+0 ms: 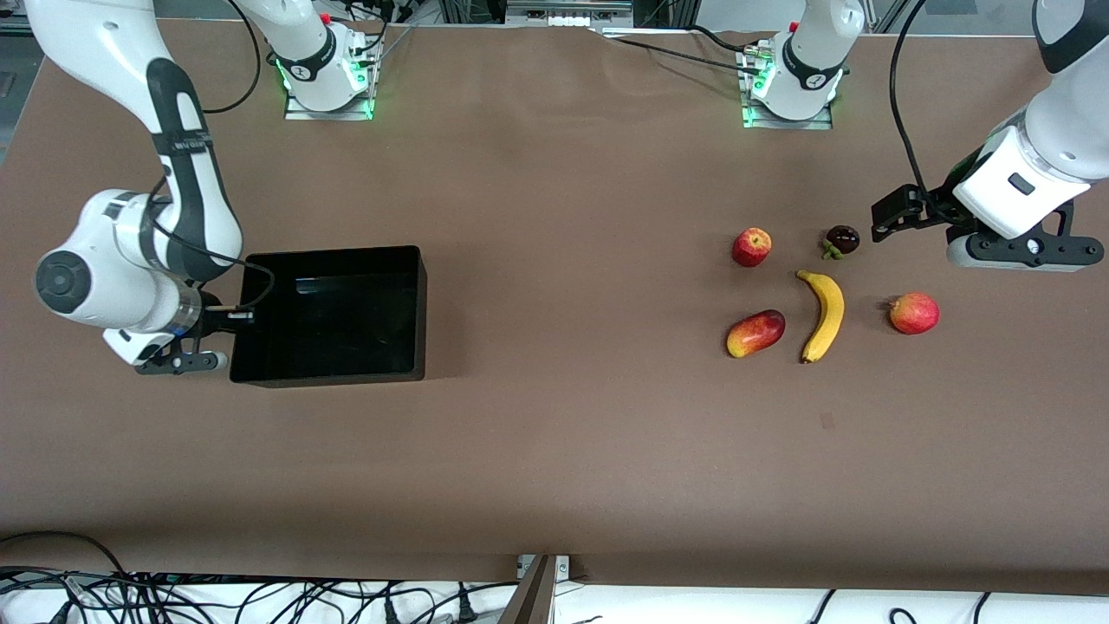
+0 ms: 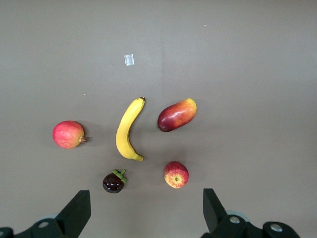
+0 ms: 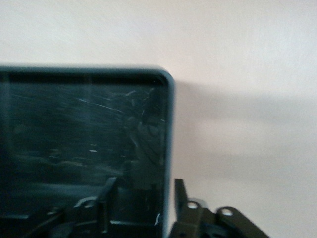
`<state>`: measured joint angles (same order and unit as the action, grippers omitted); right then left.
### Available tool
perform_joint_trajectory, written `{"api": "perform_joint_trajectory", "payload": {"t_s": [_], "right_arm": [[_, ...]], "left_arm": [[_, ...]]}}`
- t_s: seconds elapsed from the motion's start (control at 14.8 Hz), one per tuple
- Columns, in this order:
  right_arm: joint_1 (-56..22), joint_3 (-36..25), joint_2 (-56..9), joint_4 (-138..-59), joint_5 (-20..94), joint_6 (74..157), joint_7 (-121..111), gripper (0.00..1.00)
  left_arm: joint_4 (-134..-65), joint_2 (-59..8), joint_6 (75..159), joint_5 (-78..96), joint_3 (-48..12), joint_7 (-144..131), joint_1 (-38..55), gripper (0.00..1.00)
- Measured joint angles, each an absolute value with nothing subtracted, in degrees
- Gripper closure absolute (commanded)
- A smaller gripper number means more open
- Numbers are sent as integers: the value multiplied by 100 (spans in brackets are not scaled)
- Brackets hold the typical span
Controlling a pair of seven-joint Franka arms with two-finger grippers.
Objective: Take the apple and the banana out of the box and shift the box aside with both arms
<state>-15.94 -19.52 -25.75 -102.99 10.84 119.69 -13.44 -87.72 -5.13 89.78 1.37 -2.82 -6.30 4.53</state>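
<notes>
The black box (image 1: 414, 316) sits toward the right arm's end of the table. My right gripper (image 1: 221, 351) is at its end wall. In the right wrist view the right gripper (image 3: 144, 184) is open, with one finger inside the box (image 3: 168, 124), the other outside, and the wall between them. The yellow banana (image 1: 823, 316) (image 2: 128, 130) and the small red apple (image 1: 752, 247) (image 2: 176, 174) lie among other fruit toward the left arm's end. My left gripper (image 1: 1022, 253) (image 2: 145, 210) hangs wide open and empty above the table beside that fruit.
A red-yellow mango (image 1: 755, 334) (image 2: 177, 114) lies beside the banana. A dark mangosteen (image 1: 841, 239) (image 2: 114, 182) lies beside the apple. A round red fruit (image 1: 914, 313) (image 2: 68, 134) lies nearest the left arm's end. Bare brown table separates box and fruit.
</notes>
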Motion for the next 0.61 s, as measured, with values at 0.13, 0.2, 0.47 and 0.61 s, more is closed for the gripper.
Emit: {"api": "perform_joint_trajectory", "payload": {"t_s": [0.13, 0.2, 0.47, 0.61], "right_arm": [[-1619, -1921, -2420, -9561, 1079, 11055, -1170, 0], [-1657, -1913, -2318, -9244, 1073, 10654, -1095, 0], [-1909, -1903, -1552, -8758, 847, 9602, -925, 0], [-1914, -1905, -1058, -8783, 780, 9070, -910, 0]], "left_arm": [[-8763, -465, 8978, 135, -293, -631, 452, 0], [-8763, -426, 8977, 134, -284, -631, 437, 0], [-8835, -268, 8977, 131, -266, -630, 222, 0], [-9008, -162, 9100, 130, -266, -628, 156, 0]]}}
